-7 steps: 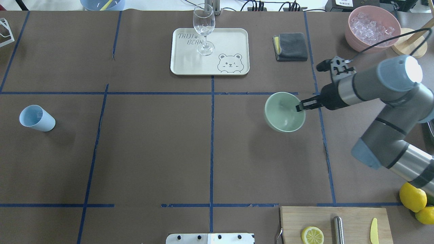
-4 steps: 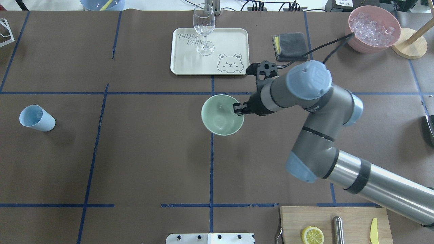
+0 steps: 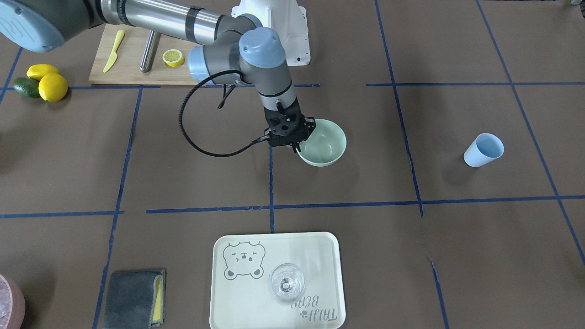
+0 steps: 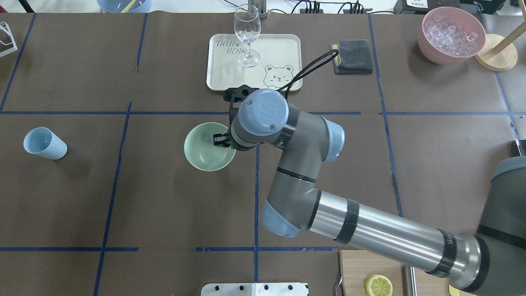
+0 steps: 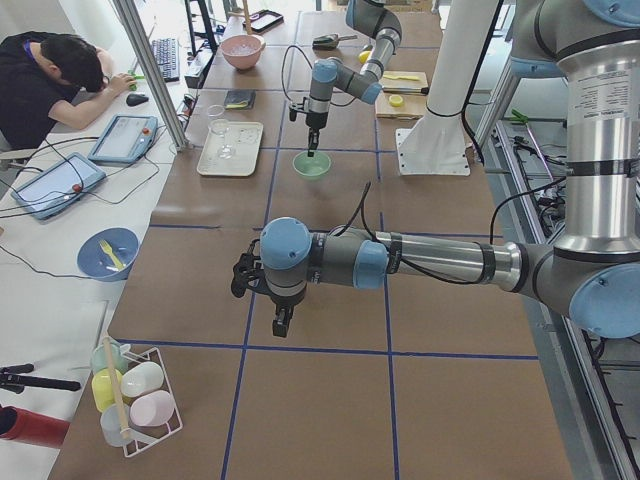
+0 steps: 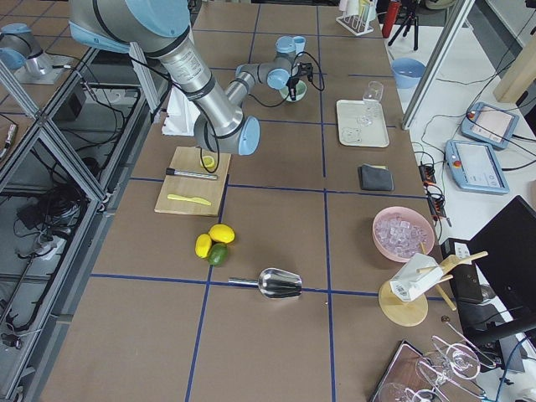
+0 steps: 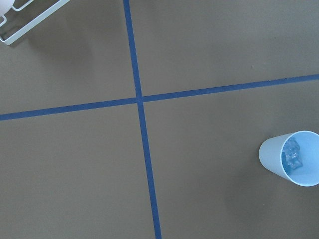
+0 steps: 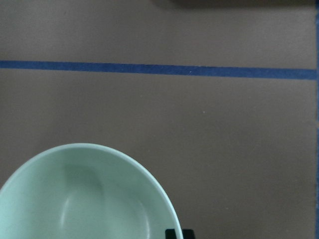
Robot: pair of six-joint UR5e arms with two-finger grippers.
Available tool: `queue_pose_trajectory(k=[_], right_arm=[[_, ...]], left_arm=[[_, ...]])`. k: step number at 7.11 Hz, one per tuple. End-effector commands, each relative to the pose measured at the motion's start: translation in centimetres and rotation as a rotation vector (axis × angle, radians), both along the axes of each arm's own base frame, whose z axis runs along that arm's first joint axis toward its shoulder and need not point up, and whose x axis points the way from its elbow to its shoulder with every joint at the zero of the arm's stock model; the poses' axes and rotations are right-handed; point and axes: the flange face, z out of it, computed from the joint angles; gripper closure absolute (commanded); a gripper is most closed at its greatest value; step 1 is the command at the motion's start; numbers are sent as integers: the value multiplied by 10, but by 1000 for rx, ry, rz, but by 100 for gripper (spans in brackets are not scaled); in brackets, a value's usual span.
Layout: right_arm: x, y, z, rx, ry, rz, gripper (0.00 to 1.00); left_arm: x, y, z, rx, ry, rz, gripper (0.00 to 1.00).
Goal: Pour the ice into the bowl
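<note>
My right gripper (image 4: pixel 219 141) is shut on the right rim of the pale mint-green bowl (image 4: pixel 203 150), just left of the table's centre line. The bowl is empty and shows in the front view (image 3: pixel 325 144) and the right wrist view (image 8: pixel 84 199). I cannot tell whether it touches the table. A light blue cup (image 4: pixel 43 143) stands at the far left with a few clear ice cubes (image 7: pixel 291 158) inside. My left gripper (image 5: pixel 282 320) points down over the table's left end. I cannot tell whether it is open.
A pink container (image 4: pixel 451 35) heaped with ice stands at the back right. A cream tray (image 4: pixel 283 45) holds a wine glass (image 4: pixel 247 35). A grey cloth (image 4: pixel 353 56) lies beside it. A cutting board (image 3: pixel 132 59) and lemons (image 3: pixel 45 82) are near the robot.
My right arm has carried the bowl leftward, from the right half of the table across the centre line. The cup has not moved.
</note>
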Motion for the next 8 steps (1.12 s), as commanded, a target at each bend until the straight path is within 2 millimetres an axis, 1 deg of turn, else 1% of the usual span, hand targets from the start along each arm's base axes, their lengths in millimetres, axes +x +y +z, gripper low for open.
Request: queue_pose_trajectory(k=[1,2,3,4,5,6,7,8], right_arm=[[-16,2,-10,-37,4,17,2],[-9,-6,-10,-31,5,23,0],[19,-38,-13,0,5,46,0],[54,-76,-3,46,30,49,0],[114,-106,10,109,51,27,0],[184,-117,23,134,52,-26,0],[265,-132,51,140,59,-117,0],[331,-143,97,199,92,-175,0]], left_arm=[[0,1,1,-1,1,0,0],[0,1,1,-3,1,-1,0],[0,-1,0,-1,1,-1,0],[0,-1,-1,2,1,-1,0],[0,-1,-16,37,-1,-2,0],[0,-2,-25,57,-2,-2,0],[0,-4,-27,65,-11,-2,0],[2,-9,-29,84,-16,2,0]])
